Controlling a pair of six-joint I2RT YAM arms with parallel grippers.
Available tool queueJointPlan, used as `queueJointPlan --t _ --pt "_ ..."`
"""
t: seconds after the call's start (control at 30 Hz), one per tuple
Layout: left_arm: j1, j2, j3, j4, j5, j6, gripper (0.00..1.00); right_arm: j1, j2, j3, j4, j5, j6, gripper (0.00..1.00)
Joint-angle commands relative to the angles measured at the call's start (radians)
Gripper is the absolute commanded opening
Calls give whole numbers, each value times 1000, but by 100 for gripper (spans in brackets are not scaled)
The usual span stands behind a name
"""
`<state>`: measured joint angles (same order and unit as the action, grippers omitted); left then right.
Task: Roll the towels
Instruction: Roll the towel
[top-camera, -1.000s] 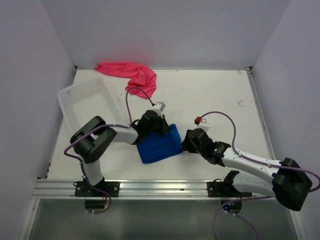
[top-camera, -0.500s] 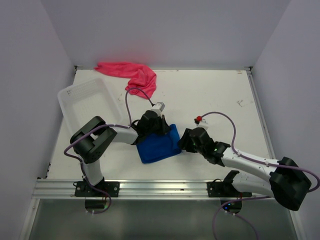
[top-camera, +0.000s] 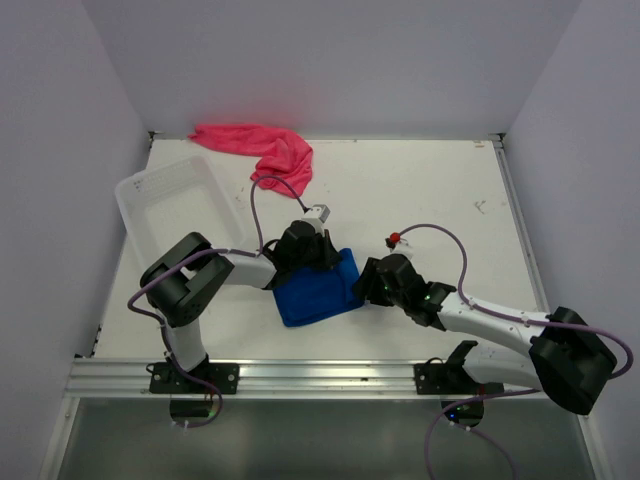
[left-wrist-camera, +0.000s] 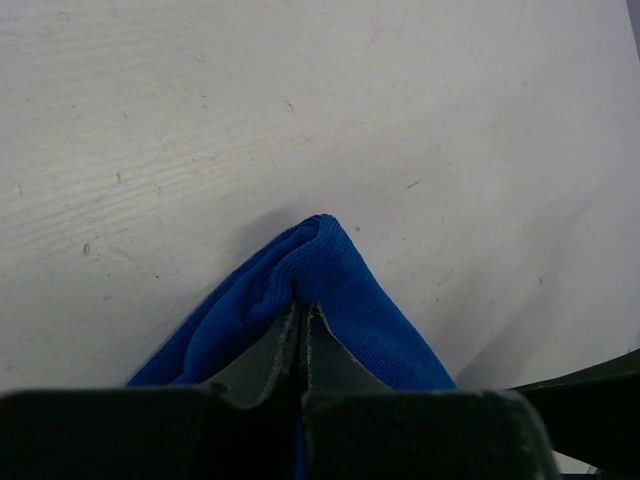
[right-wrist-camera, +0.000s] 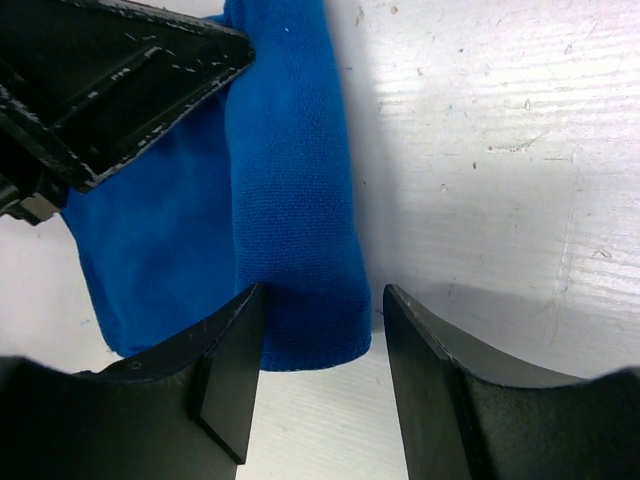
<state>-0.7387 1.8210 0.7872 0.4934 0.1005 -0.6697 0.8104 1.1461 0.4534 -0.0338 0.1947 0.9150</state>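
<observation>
Two things changed in the last second: your right gripper (top-camera: 370, 283) slid left up to the blue towel (top-camera: 318, 288) at mid-bench (top-camera: 430, 190), and its jaws spread, now open astride the folded right edge. Your left gripper (left-wrist-camera: 302, 322) stays pinched shut on the towel's far corner. Rolling looks barely begun; the pink towel (top-camera: 262, 145) lies crumpled at the back.

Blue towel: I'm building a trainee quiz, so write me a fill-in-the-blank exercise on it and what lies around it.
The left gripper is ___ on the blue towel.
The right gripper has its jaws ___ astride that towel's rolled edge.
The pink towel lies at the ___ edge of the table.
The white basket sits on the robot's ___ side.
Missing words: shut; open; far; left.
</observation>
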Motion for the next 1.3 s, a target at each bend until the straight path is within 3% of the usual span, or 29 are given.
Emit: queueJointPlan --t 0.0,0.2,0.43,0.7,1.03,1.27 --pt "9 -8 -28 -30 -5 12 0 -5 36 8 29 -40 -19 54" --pt "10 -11 -23 -36 -5 12 0 -7 106 -5 101 -78 -39 48" --pt "10 -20 -9 -56 -16 22 0 -7 115 -16 91 -75 -106 20" --pt "18 -32 20 -76 19 -2 0 4 92 10 -7 9 -249 0" --pt "65 -81 29 -24 133 -85 1 145 128 73 -83 241 -352 0" --pt "68 -118 49 -72 137 -80 13 257 221 163 -144 370 -352 0"
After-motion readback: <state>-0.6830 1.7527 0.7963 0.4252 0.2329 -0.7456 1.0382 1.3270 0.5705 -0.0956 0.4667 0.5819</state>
